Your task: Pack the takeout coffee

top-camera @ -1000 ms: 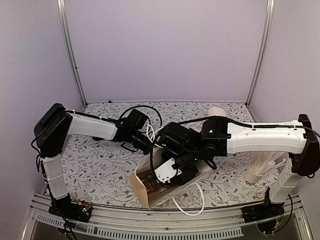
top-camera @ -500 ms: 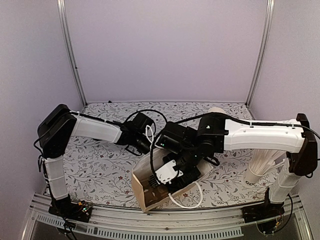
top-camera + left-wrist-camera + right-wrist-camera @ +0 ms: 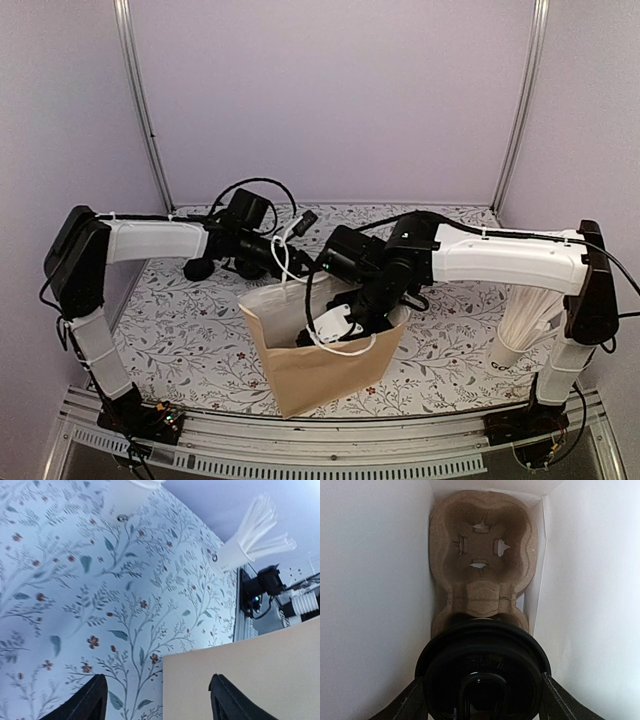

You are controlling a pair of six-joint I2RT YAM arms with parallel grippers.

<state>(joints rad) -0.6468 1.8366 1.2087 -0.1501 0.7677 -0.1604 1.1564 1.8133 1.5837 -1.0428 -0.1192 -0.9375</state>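
Note:
A brown paper bag (image 3: 320, 360) stands upright near the table's front edge. My right gripper (image 3: 345, 320) reaches down into its open mouth. In the right wrist view it is shut on the takeout coffee (image 3: 482, 655), whose round black lid fills the space between the fingers (image 3: 415, 700). The cup sits at the near pocket of a cardboard cup carrier (image 3: 480, 545) on the bag's floor, and the far pocket is empty. My left gripper (image 3: 297, 232) hovers open behind the bag's left corner, holding nothing. The left wrist view shows the bag (image 3: 245, 675) beyond its open fingers (image 3: 95, 697).
A white cup of straws (image 3: 520, 330) stands at the right, also visible from the left wrist (image 3: 240, 550). Another white cup (image 3: 127, 492) stands at the back. The bag's white handles (image 3: 285, 262) stick up at its rim. Metal posts and purple walls enclose the table.
The bag has gone from lying tilted on its side to standing upright. My left gripper has pulled back to the left and opened wider. My right gripper stays inside the bag.

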